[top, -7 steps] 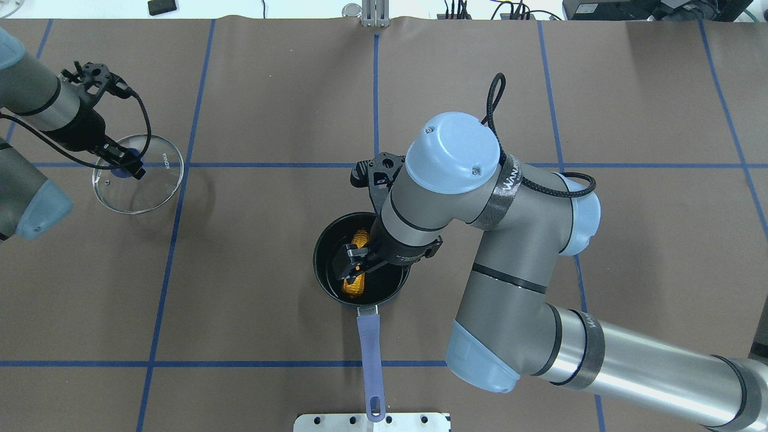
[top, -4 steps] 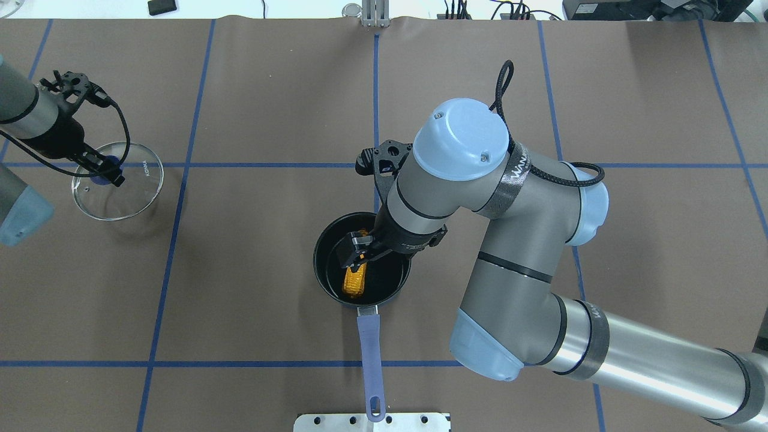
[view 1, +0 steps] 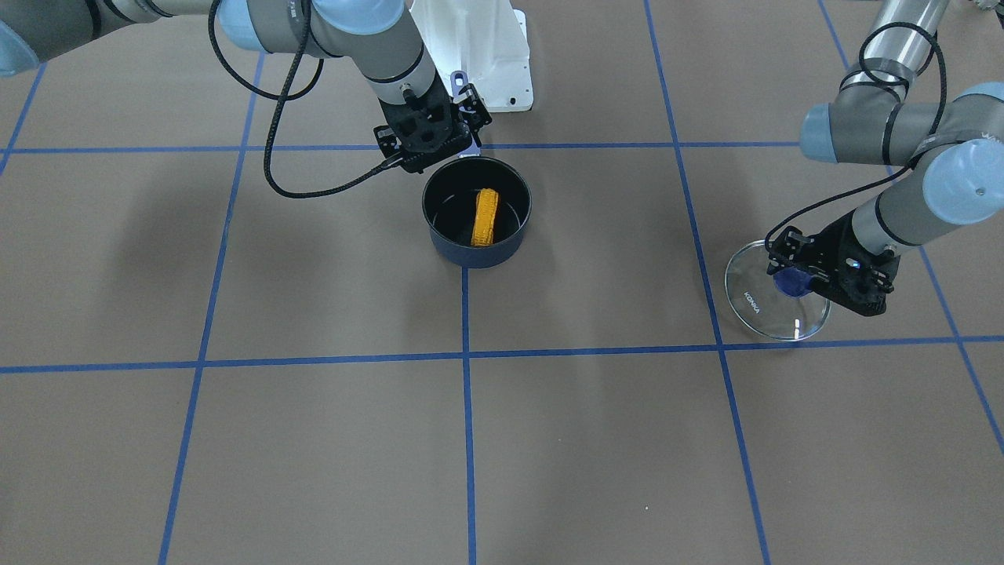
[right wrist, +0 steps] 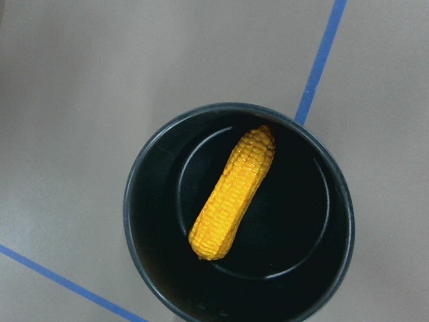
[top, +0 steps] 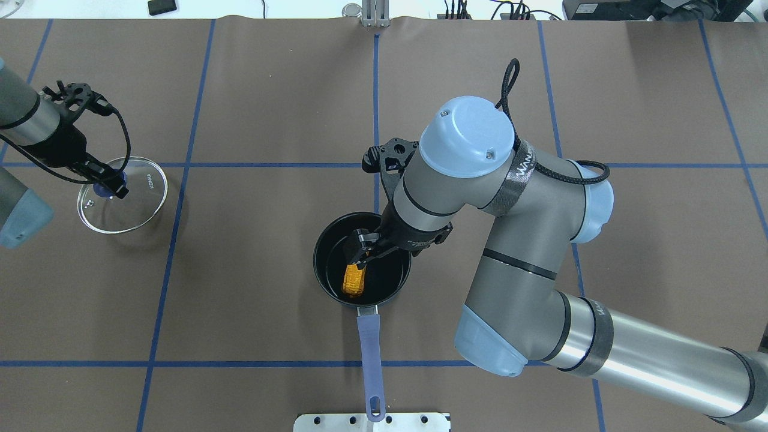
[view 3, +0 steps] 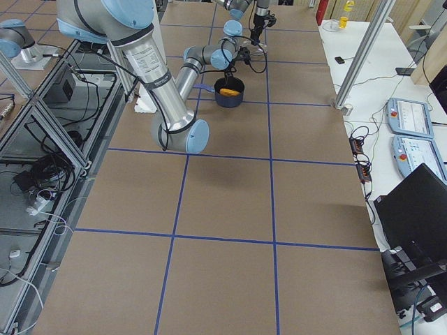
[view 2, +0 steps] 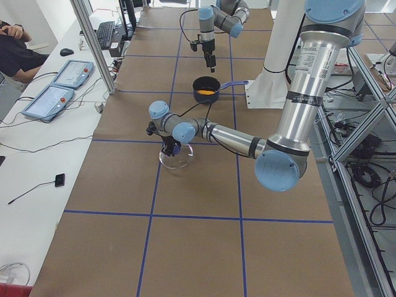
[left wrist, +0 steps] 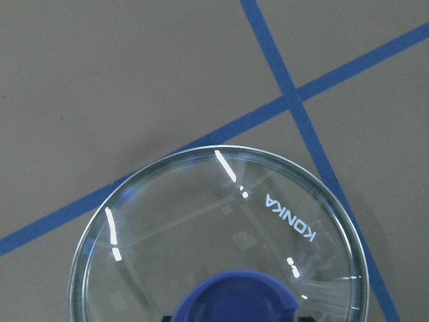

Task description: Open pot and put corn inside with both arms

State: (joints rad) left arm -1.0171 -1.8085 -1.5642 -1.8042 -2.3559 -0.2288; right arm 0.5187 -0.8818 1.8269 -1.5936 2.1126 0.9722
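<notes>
**Yellow cob in the pan, lid off to one side**

Yellow against black: the corn (right wrist: 233, 194) lies flat on the floor of the pot (right wrist: 134, 221), slantwise, with nothing of mine touching it. My right gripper (top: 360, 247) hangs over the pot's mouth, above the cob's far end. It has let go and carries nothing, and from overhead its jaws look parted.

My left gripper (view 1: 794, 276) is pinched onto the blue knob (left wrist: 234, 298) of the glass lid (left wrist: 201, 201). It holds the lid well away from the pot, out towards my left end of the table (view 1: 314, 439). The lid sits low over the brown mat. I cannot tell whether its rim rests there or floats just clear.

By my reckoning the work asked for is done: the pot is open and the corn is inside. What I judge is left is tidying. My right arm should lift straight up clear of the rim without catching it. My left should set the lid down flat and release the knob.
</notes>
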